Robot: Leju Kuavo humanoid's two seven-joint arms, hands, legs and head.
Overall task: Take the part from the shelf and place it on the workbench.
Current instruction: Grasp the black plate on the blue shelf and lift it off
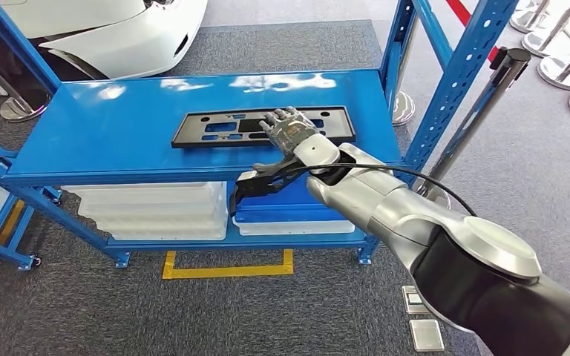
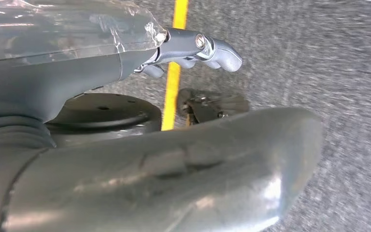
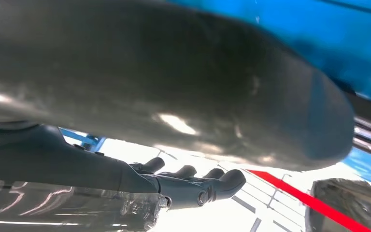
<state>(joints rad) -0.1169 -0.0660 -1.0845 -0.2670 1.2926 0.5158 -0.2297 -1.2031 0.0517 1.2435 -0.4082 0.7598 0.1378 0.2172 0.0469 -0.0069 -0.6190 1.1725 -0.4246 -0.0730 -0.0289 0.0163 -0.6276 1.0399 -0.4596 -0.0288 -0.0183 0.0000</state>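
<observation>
Black part (image 1: 263, 127) near shelf (image 1: 104, 126) edge; right hand (image 1: 291, 126) rests on it, grasp unclear.

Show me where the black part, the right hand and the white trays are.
black part (image 1: 215, 127): head view, left half of its flat frame.
right hand (image 1: 291, 127): head view, back of the hand, over the part.
white trays (image 1: 156, 209): head view, front wall of the stack on the lower shelf.
</observation>
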